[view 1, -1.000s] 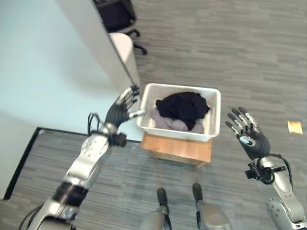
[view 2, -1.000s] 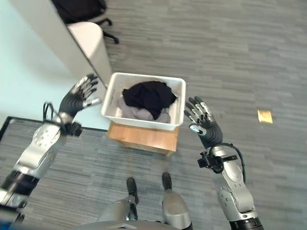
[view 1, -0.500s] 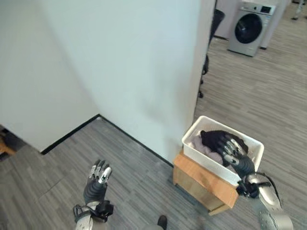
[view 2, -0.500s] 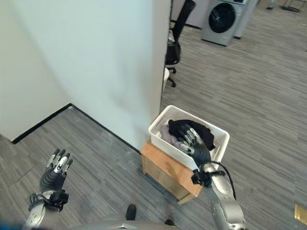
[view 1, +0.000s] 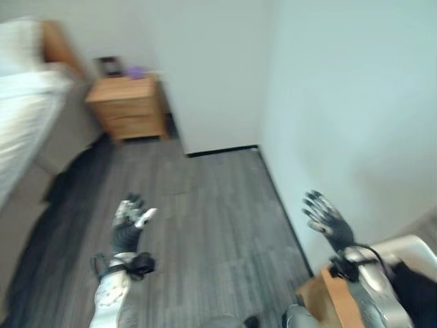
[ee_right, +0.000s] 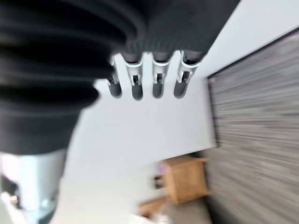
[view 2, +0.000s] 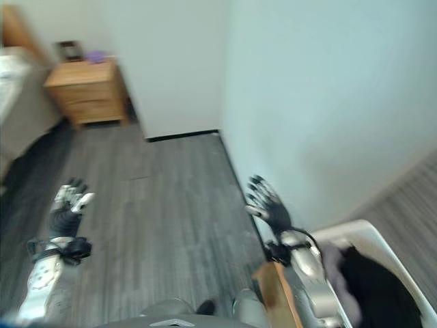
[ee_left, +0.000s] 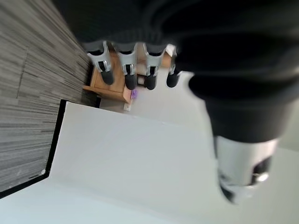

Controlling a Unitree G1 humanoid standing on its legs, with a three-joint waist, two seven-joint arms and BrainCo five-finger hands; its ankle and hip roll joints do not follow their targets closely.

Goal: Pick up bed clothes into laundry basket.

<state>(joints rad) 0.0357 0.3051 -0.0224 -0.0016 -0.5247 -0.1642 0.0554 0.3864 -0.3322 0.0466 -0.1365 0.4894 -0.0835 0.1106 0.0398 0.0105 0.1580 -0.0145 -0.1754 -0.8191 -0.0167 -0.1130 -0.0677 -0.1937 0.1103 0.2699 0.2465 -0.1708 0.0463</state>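
Observation:
The white laundry basket [view 2: 372, 236] shows at the lower right, on a wooden stand [view 1: 338, 304], with dark clothes [view 2: 379, 290] and a grey cloth inside. A bed [view 1: 24, 96] with pale bedding lies at the far left. My left hand [view 1: 128, 222] is raised over the floor at the lower left, fingers straight and holding nothing. My right hand [view 1: 326, 219] is held up near the wall, just left of the basket, fingers spread and empty. The wrist views show each hand's fingers [ee_left: 126, 74] [ee_right: 156, 77] straight with nothing between them.
A wooden nightstand [view 1: 130, 102] with small items on top stands by the far wall next to the bed. A pale wall [view 1: 341, 102] runs along the right, with a black baseboard at its foot. Grey wood-look floor [view 1: 205, 212] lies between the bed and the wall.
The camera has swung left from the basket to the bedroom, so bed and nightstand have come into view. Both hands stay open and raised.

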